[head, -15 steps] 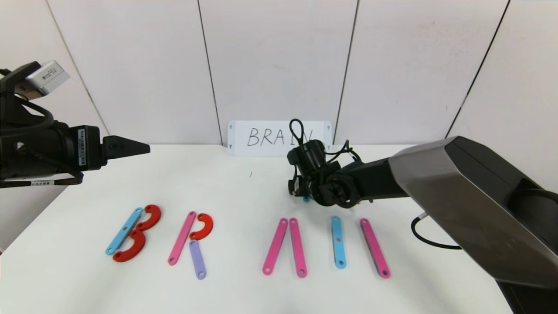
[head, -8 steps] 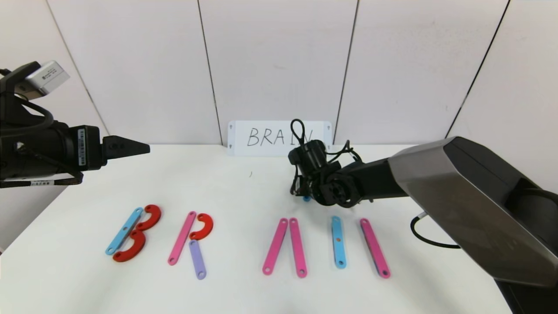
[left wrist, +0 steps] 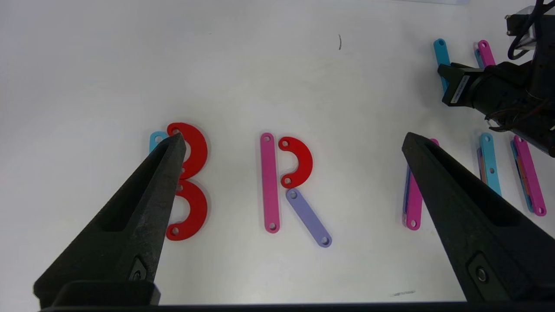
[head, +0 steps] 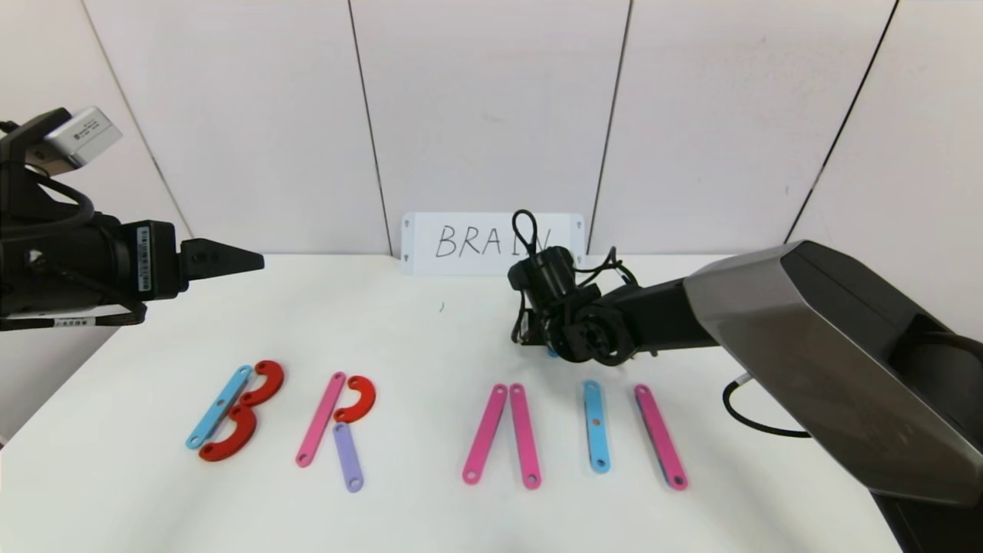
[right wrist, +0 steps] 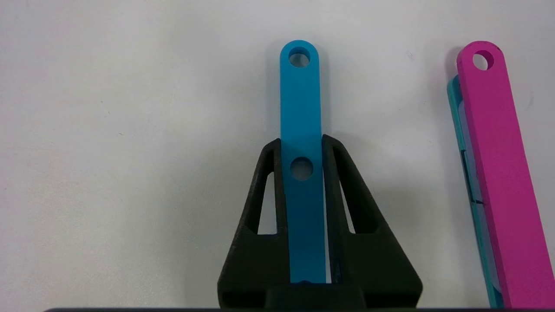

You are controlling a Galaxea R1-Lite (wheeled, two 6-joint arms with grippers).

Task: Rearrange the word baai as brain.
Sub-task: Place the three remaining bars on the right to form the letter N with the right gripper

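Right gripper [right wrist: 301, 147] clamped on blue strip [right wrist: 300, 108] above table [head: 430, 330]; left gripper [left wrist: 290, 143] spread wide, idle, holding nothing.

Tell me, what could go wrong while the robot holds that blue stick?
The right tool grips the blue strip only by its thin edges, so the strip might twist or slip out. The pink strip lies close beside it and could get bumped. The left tool hovers open at the left.
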